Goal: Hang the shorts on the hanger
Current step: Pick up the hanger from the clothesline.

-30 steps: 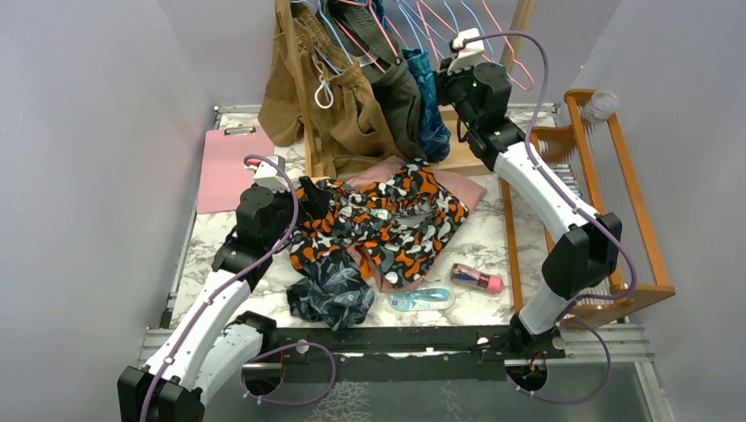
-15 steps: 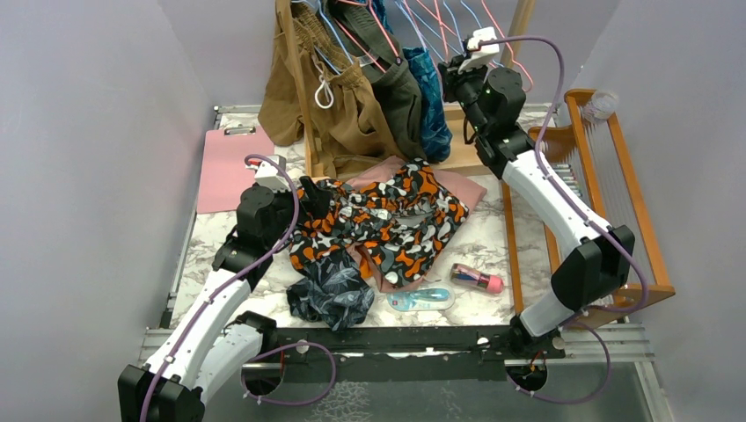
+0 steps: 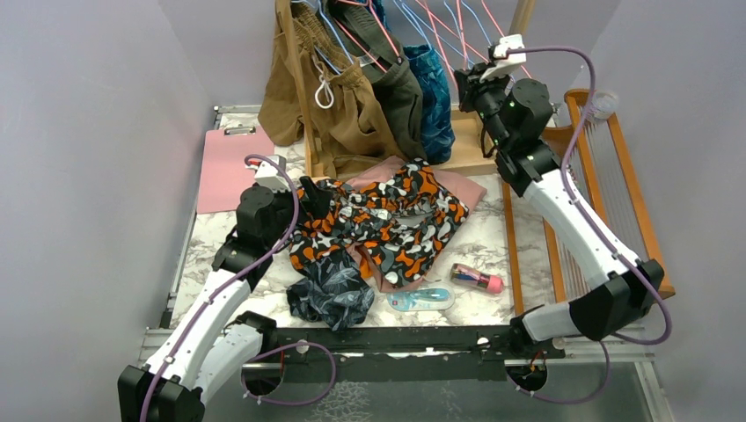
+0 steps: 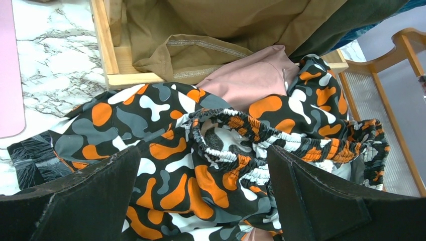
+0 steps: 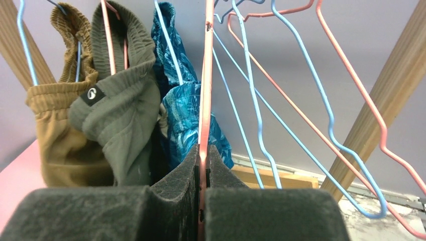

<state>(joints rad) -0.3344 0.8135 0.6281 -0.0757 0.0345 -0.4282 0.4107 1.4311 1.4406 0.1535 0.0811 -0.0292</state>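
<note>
Tightly closed, the right gripper [image 5: 202,150] pinches the wire of the pink hanger [image 5: 206,75], which runs straight up from between its pads. Just left of that wire hang the teal leaf-print shorts [image 5: 186,110], then the olive shorts [image 5: 125,100]. Just right of it the light-blue hangers [image 5: 251,100] fan out, with bare grey wall showing between the wires. Farther right the slanted wooden post [image 5: 382,110] closes off that side.

The left gripper [image 4: 203,150] is spread wide and holds nothing. Its two fingers [image 4: 321,201] straddle the bunched elastic waistband of the camouflage shorts [image 4: 171,165]; whether the tips touch the cloth I cannot tell. In the top view this gripper [image 3: 308,195] sits at the left edge of the camouflage shorts [image 3: 387,220], which lie crumpled mid-table on top of the dusty-pink shorts [image 4: 246,78]. Beyond them runs the wooden base edge [image 4: 150,78] of the rack, draped by the brown shorts [image 3: 343,114].

At the heap's near edge lie the navy shorts [image 3: 332,294], a flat teal-and-clear package [image 3: 420,300] and a small pink bottle [image 3: 476,279]. Bare marble table [image 3: 493,246] shows between the heap and the wooden frame [image 3: 616,176] on the right
</note>
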